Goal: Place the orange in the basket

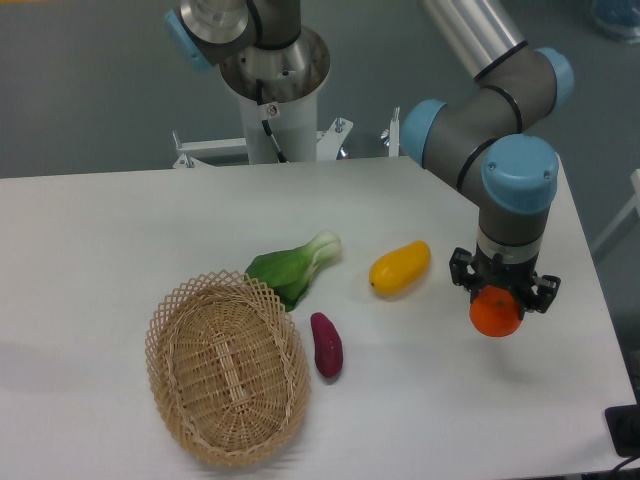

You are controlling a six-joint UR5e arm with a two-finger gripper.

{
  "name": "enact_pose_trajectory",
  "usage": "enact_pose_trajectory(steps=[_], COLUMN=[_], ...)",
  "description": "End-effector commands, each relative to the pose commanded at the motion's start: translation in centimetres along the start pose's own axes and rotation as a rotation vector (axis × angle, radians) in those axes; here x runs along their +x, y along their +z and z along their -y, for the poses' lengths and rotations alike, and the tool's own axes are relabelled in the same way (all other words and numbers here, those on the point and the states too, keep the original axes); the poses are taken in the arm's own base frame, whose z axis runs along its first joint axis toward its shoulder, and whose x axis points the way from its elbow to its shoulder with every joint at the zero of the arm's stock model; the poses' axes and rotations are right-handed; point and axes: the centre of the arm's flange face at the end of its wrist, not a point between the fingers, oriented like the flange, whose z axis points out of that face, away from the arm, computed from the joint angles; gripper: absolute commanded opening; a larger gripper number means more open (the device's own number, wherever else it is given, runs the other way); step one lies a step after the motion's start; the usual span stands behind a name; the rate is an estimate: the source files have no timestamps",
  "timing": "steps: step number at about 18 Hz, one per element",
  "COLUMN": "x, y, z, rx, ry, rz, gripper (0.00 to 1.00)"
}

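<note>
Claw (pixel 497 300) downward, clamped on orange (pixel 496 313)

We count one orange (pixel 496 313), one oval wicker basket (pixel 227 366), one yellow mango-like fruit (pixel 399 268), one purple sweet potato (pixel 327 344) and one green bok choy (pixel 294 267). That gives us two fruits, two vegetables and a single container, five loose items in all. We also see one white desk (pixel 110 240), and one robot arm (pixel 500 140) carrying one black tool (pixel 503 290).
</note>
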Motion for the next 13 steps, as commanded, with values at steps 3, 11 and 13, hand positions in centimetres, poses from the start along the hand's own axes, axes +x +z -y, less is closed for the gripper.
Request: enact_pose_trajectory(steps=[3,11,13], x=[-0.05,-0.40,-0.34], y=[0.04,0.07,0.24], z=[0.01,0.18,0.20], rx=[-0.001,0.001,0.003], ry=[-0.002,-0.002,-0.008], rz=[0.001,0.003,-0.001], gripper=[0.59,0.59,0.59])
